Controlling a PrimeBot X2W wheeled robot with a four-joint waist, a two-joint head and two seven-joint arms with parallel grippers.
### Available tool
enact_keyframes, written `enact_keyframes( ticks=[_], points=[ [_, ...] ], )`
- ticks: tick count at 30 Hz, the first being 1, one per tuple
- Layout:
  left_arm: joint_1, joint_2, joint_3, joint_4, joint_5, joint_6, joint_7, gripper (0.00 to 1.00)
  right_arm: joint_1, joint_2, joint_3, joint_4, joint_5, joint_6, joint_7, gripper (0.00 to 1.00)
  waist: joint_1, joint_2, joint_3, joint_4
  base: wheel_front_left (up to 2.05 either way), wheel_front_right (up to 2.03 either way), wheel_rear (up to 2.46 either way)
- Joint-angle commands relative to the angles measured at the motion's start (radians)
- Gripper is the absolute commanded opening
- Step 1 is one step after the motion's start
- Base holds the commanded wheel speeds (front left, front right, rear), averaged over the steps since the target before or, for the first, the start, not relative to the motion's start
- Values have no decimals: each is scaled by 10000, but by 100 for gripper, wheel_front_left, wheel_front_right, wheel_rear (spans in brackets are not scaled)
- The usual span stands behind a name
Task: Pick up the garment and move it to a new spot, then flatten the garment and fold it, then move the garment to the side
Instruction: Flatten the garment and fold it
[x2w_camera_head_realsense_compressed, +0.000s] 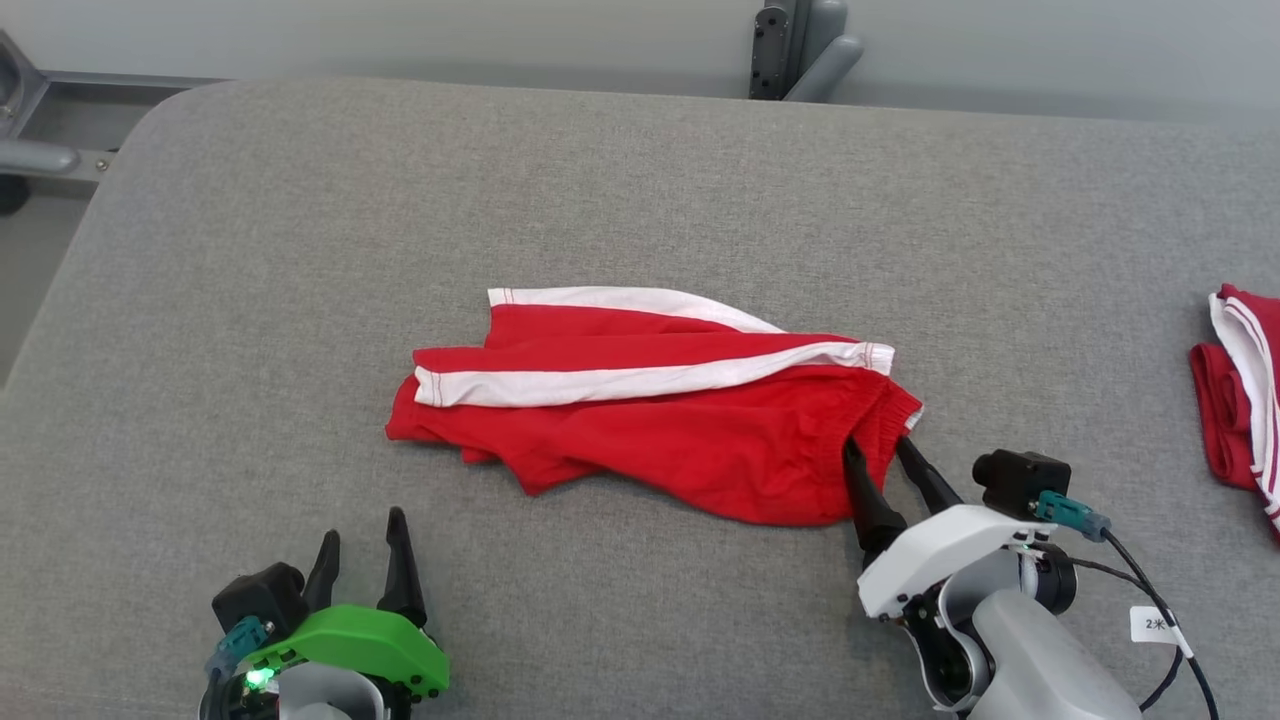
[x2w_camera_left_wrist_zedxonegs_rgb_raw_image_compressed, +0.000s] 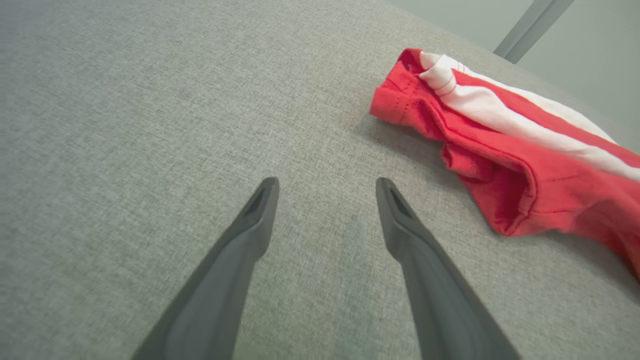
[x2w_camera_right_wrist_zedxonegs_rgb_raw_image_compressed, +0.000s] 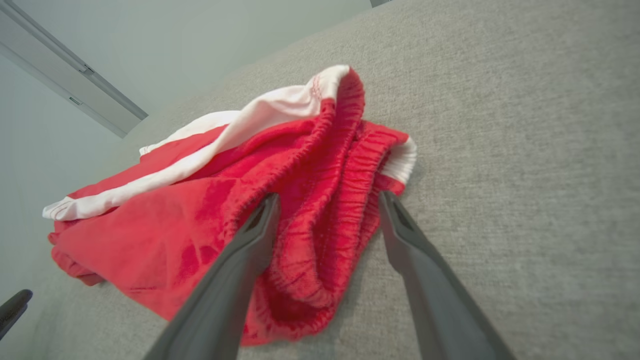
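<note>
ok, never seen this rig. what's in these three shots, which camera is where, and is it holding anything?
It is a two-armed robot at a grey padded table. The head camera looks down on both arms; the other two cameras sit on the wrists, looking along each gripper's dark fingers. Red shorts with white stripes lie crumpled mid-table. The right gripper is open, its fingers straddling the elastic waistband, not closed on it. The left gripper is open over bare fabric, away from the shorts. Another red-and-white garment lies at the table's right edge.

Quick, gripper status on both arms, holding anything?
Left gripper: open, holding nothing, clear of the red shorts.
Right gripper: open, fingers straddling the shorts' elastic waistband, not clamped yet.
</note>
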Motion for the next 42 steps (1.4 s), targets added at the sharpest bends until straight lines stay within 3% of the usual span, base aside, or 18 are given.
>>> enact_keyframes(
  ticks=[1, 3, 4, 5, 6, 7, 8, 16, 26, 30, 35, 42],
  points=[
    [150, 43, -10, -42, -60, 48, 7, 100, -94, -47, -26, 146, 78, -3, 0, 100, 0, 61, 81, 87, 0, 0, 0],
    [154, 43, -20, -48, -105, 25, 5, 100, -177, -50, -150, 367, 164, -4, 2, 100, 0, 61, 115, 110, 0, 0, 0],
    [157, 43, -30, -64, -101, 18, 7, 100, -187, -47, -137, 475, 180, -4, 3, 82, 0, 61, 130, 117, 0, 0, 0],
    [166, 43, -31, -73, -103, 16, 7, 100, -174, -42, -148, 575, 195, -4, 7, 55, 0, 61, 145, 117, 0, 0, 0],
    [177, 43, -48, -64, -121, 10, 7, 100, -140, -44, -158, 682, 339, -4, 13, 42, 0, 61, 165, 112, 0, 0, 0],
    [184, 43, -67, -44, -146, 4, 5, 100, -130, -44, -175, 801, 380, -4, 14, 18, 0, 61, 183, 102, 0, 0, 0],
    [184, 43, -80, -20, -181, 0, 7, 100, -149, -44, -168, 887, 332, -9, 14, 0, 0, 61, 205, 91, 0, 0, 0],
    [22, 43, -155, 31, -228, 8, 7, 100, -191, -42, -313, 1112, 906, -11, 16, 0, 0, 61, 315, 27, 0, 0, 0],
    [312, 42, -269, 290, -351, -58, 10, 100, -67, -463, -1574, 578, 920, -11, 2, 0, 0, 61, 19, -505, 0, 0, 0],
    [356, 31, -496, 431, -477, -48, 15, 100, -264, -736, -1021, 109, 1586, -3, 606, 0, 0, 61, -67, -655, 0, 0, 0],
    [375, 31, -783, 523, -596, -18, 15, 100, -321, -871, 1, -1668, 3029, -1, 1987, 0, 0, 61, -95, -679, 0, 0, 0],
    [295, 33, -1360, 574, -813, 22, 18, 100, -244, -642, 1231, -3497, 4102, -1, 3544, 0, 0, 61, -91, -86, 0, 0, 0]
  ],
)
